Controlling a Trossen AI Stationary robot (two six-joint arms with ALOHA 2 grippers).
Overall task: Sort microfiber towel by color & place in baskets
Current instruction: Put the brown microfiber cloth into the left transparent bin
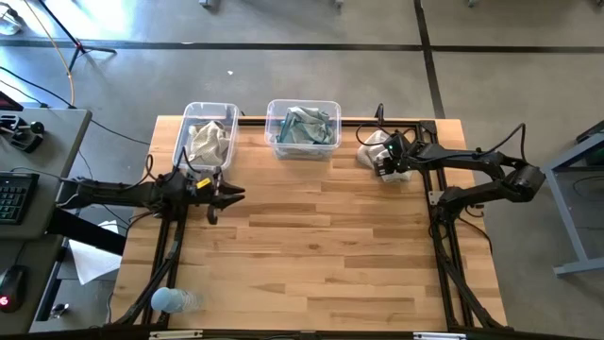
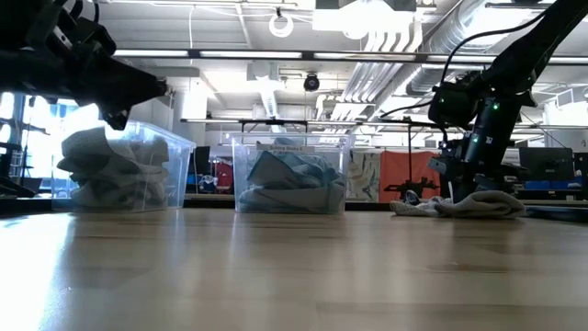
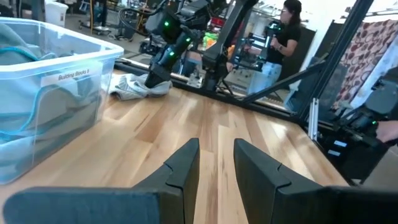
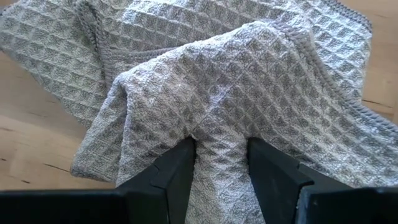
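The right gripper (image 4: 217, 162) is down on the last loose microfiber towel (image 1: 376, 147), a beige-grey waffle-weave cloth lying crumpled on the bench (image 1: 321, 255) near its far right corner, well apart from both baskets. In the right wrist view a raised fold of the cloth sits between the two dark fingers (image 4: 171, 171), which are still apart and not yet closed on it. The step in hand appears to be picking this towel up, and it will go best if the grip takes in a thick bunch of the fold rather than its top skin; a shallow pinch on soft cloth could slip as the arm rises. The lift should be high enough that the trailing corners clear the bench and the basket rims. By colour it belongs in the left basket (image 1: 189, 121), which already holds beige-grey cloth, not the middle basket (image 1: 332, 111) with the teal-blue ones, so the carry must pass over or around that nearer tub without dragging fabric into it. The left gripper (image 1: 233, 195) waits just in front of the left basket, fingers slightly apart and empty, and may crowd the drop.
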